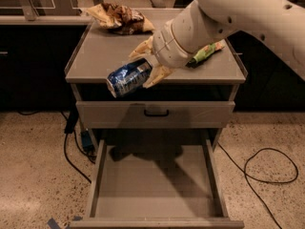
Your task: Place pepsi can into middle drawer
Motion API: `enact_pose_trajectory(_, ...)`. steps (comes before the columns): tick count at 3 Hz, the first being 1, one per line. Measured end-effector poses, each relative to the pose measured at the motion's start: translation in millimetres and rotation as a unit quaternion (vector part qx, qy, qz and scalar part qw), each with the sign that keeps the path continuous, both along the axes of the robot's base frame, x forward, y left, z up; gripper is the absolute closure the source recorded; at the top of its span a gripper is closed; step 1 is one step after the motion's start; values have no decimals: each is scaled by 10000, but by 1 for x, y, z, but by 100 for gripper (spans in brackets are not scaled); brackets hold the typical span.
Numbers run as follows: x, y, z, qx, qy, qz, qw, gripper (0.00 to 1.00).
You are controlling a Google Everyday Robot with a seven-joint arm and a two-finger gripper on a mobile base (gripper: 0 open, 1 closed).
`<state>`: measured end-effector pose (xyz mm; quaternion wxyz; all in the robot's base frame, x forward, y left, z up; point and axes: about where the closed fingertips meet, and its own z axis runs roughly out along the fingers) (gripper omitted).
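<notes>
The blue pepsi can lies tilted on its side in the air, held between the cream fingers of my gripper. It hangs at the front edge of the cabinet top, above the closed drawer front with a black handle. The middle drawer is pulled out below, a grey tray with a bare floor. My arm comes in from the upper right.
A brown-and-yellow snack bag lies at the back of the cabinet top. A green snack bag lies at its right, partly behind my arm. Black cables lie on the speckled floor at both sides.
</notes>
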<state>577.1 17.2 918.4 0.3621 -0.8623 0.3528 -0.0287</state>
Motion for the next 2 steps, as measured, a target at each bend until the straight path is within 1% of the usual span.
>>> enact_pose_trajectory(1,-4,-5,-18,168,-10,-29,9999,100)
enact_pose_trajectory(2,-14,-15,-48,400,106,-178,9990,100)
